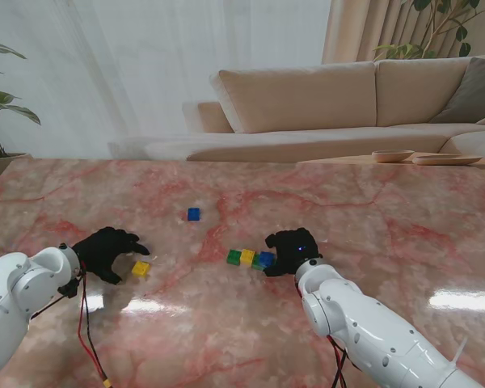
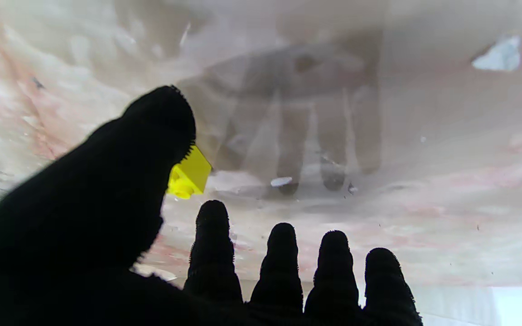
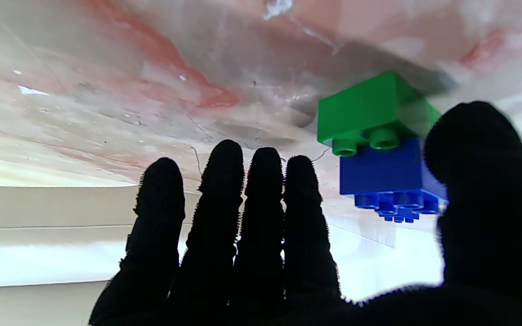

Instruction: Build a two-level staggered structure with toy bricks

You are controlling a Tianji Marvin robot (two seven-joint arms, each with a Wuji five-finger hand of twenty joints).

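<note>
On the glossy pink-veined marble table (image 1: 372,218) four small plastic toy bricks lie in a row near the middle: a green brick (image 1: 234,257), a yellow brick (image 1: 247,257) touching it, and a second green brick joined to a blue brick (image 1: 263,260) at the row's right end; the black-gloved right hand (image 1: 293,250) sits just beside that blue brick, its thumb (image 3: 478,181) against the brick's side and its four fingers (image 3: 261,213) stretched out and apart from the brick, so whether it truly grips I cannot tell; the right wrist view shows the blue brick (image 3: 385,174) pressed against the second green one (image 3: 369,108); a second small blue brick (image 1: 194,214) lies alone, farther from me and well apart from both hands; to the left, the black-gloved left hand (image 1: 107,250) rests palm down with fingers spread, holding nothing; a lone yellow brick (image 1: 141,268) lies just beside its thumb (image 2: 152,136), showing in the left wrist view (image 2: 190,174) at the thumb's tip.
</note>
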